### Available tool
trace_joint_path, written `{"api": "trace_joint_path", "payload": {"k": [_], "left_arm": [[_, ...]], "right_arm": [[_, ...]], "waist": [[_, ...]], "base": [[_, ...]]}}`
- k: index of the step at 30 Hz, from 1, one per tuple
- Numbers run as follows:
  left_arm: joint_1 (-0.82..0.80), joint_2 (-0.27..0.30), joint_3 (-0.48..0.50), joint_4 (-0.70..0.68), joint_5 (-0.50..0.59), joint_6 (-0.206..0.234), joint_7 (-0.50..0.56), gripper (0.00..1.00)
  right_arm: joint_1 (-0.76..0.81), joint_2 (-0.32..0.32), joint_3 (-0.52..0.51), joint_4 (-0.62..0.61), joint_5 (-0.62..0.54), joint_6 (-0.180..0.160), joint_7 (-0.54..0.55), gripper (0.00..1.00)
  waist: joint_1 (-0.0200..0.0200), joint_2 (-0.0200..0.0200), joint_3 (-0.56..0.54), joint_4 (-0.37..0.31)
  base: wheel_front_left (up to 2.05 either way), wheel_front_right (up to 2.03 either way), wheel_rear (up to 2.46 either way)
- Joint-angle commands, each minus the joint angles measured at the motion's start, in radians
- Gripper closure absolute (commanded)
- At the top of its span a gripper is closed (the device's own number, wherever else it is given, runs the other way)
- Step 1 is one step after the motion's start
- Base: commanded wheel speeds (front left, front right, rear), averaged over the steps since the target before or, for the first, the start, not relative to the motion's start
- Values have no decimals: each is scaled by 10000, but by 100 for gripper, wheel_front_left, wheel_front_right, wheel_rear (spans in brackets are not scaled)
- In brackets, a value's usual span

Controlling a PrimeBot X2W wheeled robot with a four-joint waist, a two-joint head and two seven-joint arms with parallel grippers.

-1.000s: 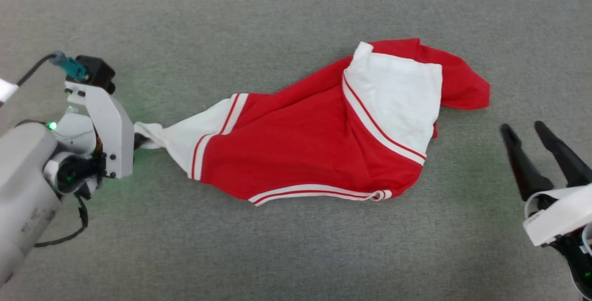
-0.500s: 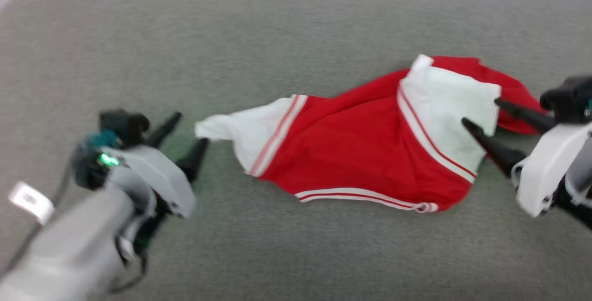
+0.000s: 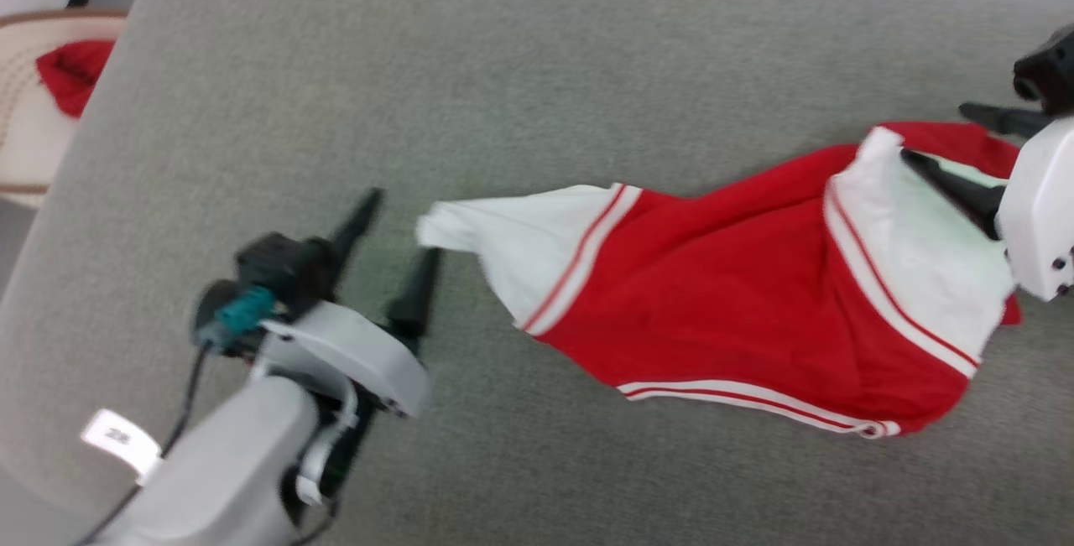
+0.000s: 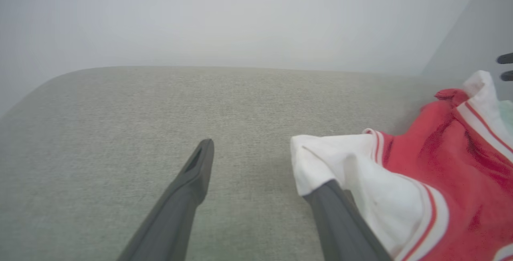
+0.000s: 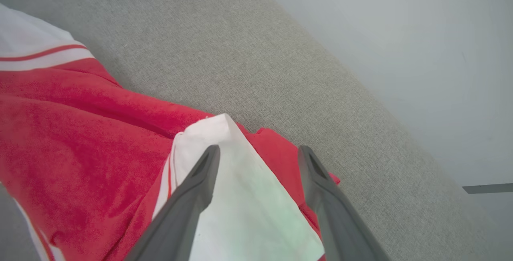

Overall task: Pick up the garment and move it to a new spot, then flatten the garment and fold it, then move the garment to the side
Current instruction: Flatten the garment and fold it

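Covering most of the head view, a grey fabric surface (image 3: pixel 503 68) is seen, and its rounded edge is visible at the left. The garment (image 3: pixel 738 294) is laid on the right half of this surface, stretched out from left to right but wrinkled and not flat. It is red in the middle, with one white sleeve pulled to a point at the left end and the other white sleeve folded over the body at the right end. A striped band is seen along the near hem. The left gripper (image 3: pixel 403 224) is found just left of the pointed sleeve, with its two fingers spread apart and nothing between them. In the left wrist view the sleeve tip is seen just beside one finger of this gripper (image 4: pixel 266 164); whether it touches cannot be told. The right gripper (image 3: pixel 935 132) is placed over the right sleeve, also spread wide. In the right wrist view the white cloth is seen beneath the gripper's (image 5: pixel 258 148) parted fingers and is not pinched. Beyond the surface at the far left, a pale basket (image 3: pixel 50 19) is visible, and a small lump of red cloth (image 3: pixel 71 72) is lying in it.
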Motion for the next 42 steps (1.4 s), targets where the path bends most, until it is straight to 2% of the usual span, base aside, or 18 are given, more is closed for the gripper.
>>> {"api": "trace_joint_path", "payload": {"k": [1, 3, 7, 10, 16, 17, 18, 19, 26, 33, 37, 42], "left_arm": [[234, -312, 21, -78, 76, -347, 3, 0], [130, -325, -244, 192, 273, -741, 43, 0], [-379, -627, -593, 861, 329, -1224, 407, 0], [-622, -668, -775, 1204, 306, -1452, 793, 0], [-793, -705, -828, 1444, 349, -1622, 757, 0], [-808, -697, -836, 1458, 342, -1654, 759, 0], [-826, -686, -832, 1472, 340, -1664, 756, 0], [-835, -680, -825, 1487, 331, -1653, 745, 0], [-804, -622, -762, 1520, 217, -1654, 707, 0], [-640, -511, -691, 1486, 117, -1577, 675, 0], [-464, -360, -646, 1378, 49, -1500, 629, 0], [-95, 182, -640, 823, -509, -2005, 1127, 0]], "right_arm": [[-436, -167, 396, 172, 187, -8, -51, 0], [-817, -208, 863, 248, 355, -8, -87, 0], [-1461, -404, 1910, 362, 748, -8, 72, 0], [-1913, -488, 2567, 358, 1081, -8, 229, 0], [-2572, -659, 3596, 281, 1568, -8, 9, 2], [-2689, -680, 3764, 279, 1605, -8, -71, 42], [-2788, -699, 3933, 258, 1639, -8, -163, 65], [-2876, -707, 4082, 263, 1725, -8, -250, 100], [-3473, -751, 4812, 222, 2005, -8, -800, 100], [-3698, -874, 4942, 383, 2373, -10, -1607, 100], [-3420, -1429, 4669, 484, 2868, -8, -2476, 100], [-2694, -2515, 4402, 392, 3523, -8, -3171, 100]], "waist": [[0, -1, 459, 574], [0, -1, 543, 679], [0, -1, 683, 755], [0, -1, 768, 742], [0, -1, 836, 696], [0, -1, 837, 690], [0, -1, 835, 687], [0, -1, 832, 684], [0, -1, 767, 566], [0, -1, 608, 290], [0, -1, 460, 68], [0, -1, 318, -272]], "base": [[0, 0, 0], [0, 0, 0], [0, 0, 0], [0, 0, 0], [0, 0, 0], [0, 0, 0], [0, 0, 0], [0, 0, 0], [0, 0, 0], [0, 0, 0], [0, 0, 0], [0, 0, 0]]}}
